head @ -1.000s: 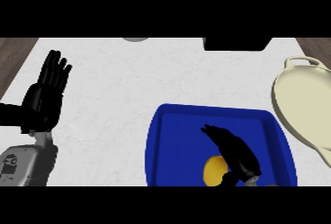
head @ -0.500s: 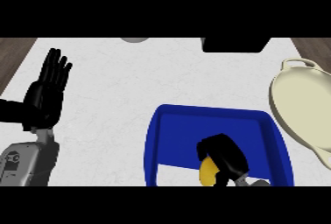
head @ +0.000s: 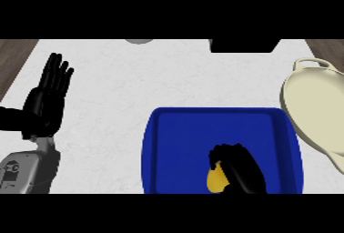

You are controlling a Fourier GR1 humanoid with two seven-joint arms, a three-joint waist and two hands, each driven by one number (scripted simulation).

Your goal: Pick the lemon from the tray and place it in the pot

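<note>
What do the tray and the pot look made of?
Tray: probably plastic, going by its uniform saturated blue, little shine and raised moulded rim. Pot: enamelled metal or ceramic, with a smooth cream surface and a looped handle. The look doesn't settle which.

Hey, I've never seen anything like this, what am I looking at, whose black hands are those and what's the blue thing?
This is a humanoid robot's view from its head, looking steeply down at a white kitchen counter. The black hands are its own. Its left hand rests open at the left, fingers up. Its right hand curls over a yellow lemon lying in the blue tray. The cream pot at the right is where the lemon should go.
</note>
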